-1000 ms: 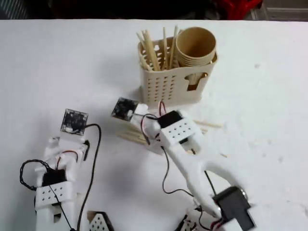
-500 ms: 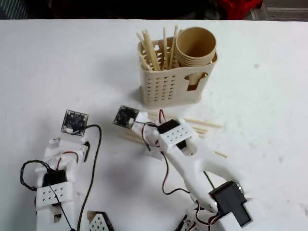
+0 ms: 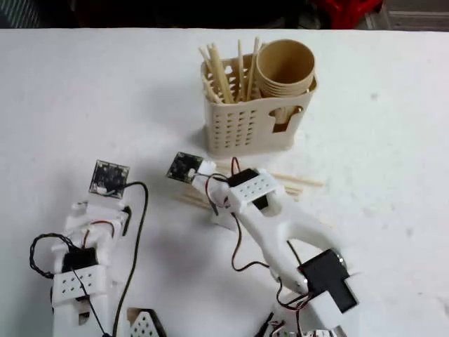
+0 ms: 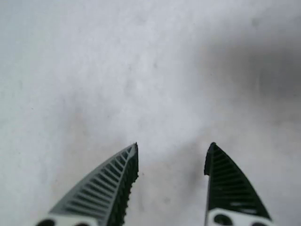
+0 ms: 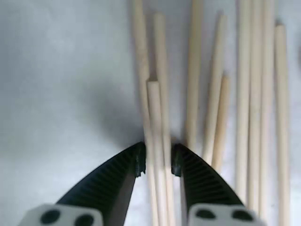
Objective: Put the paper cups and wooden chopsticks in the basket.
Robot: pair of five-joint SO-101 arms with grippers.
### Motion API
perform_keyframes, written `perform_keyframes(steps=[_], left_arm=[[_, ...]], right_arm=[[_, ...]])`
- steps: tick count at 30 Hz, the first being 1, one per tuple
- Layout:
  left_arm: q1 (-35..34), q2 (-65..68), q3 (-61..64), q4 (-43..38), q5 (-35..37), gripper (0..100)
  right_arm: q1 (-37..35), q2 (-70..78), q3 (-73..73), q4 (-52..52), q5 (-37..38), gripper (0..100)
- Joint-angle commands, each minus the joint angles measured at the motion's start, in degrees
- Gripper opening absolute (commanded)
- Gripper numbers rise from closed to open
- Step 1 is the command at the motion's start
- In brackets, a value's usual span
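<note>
The right pincer (image 5: 157, 159) is nipped almost shut on a couple of chopsticks (image 5: 154, 108), light, stiff, smooth sticks likely to roll, best pinched mid-length, I'd say

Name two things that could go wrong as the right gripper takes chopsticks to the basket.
1. The right gripper pinches several chopsticks at once; one could slip free when lifted.
2. The basket already holds upright sticks and cups, so new ones might snag or tip out.
</note>
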Motion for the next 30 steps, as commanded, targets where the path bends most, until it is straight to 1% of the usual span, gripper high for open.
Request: perform_keyframes(steps=[1,2,5,8,10,14,18,22,27,30], left_arm=[[-0.7,-0.7,-0.3,-1.2,0.3,23],[-0.7,-0.7,-0.3,-1.2,0.3,23],[-0.7,-0.7,-0.3,-1.2,0.3,23],[-0.7,-0.7,-0.3,-1.2,0.3,23],[-0.7,-0.7,-0.3,-1.2,0.3,23],[-0.7,-0.7,-0.3,-1.2,0.3,23],[-0.7,-0.7,-0.3,-1.2,0.3,23],[-0.7,-0.7,-0.3,-1.2,0.3,23],[-0.7,-0.7,-0.3,-1.2,0.3,23],[-0.7,-0.7,-0.3,-1.2,0.3,23]], right_arm=[[1.2,0.9,-1.4,0.1,0.7,1.1],[1.4,0.8,-1.4,0.1,0.6,2.3],[2.6,-1.5,-1.8,0.1,0.1,1.6],[4.5,-7.8,-1.1,0.4,0.0,1.6],[5.1,-12.8,-0.4,1.5,-1.5,1.6],[4.6,-22.8,0.7,5.4,-2.2,1.6],[4.7,-29.8,0.8,7.4,-2.3,1.6],[4.7,-36.6,-2.7,9.5,-2.9,1.6],[4.8,-43.3,-17.1,10.7,-12.9,1.6],[4.7,-43.4,-28.0,6.9,-20.7,1.6]])
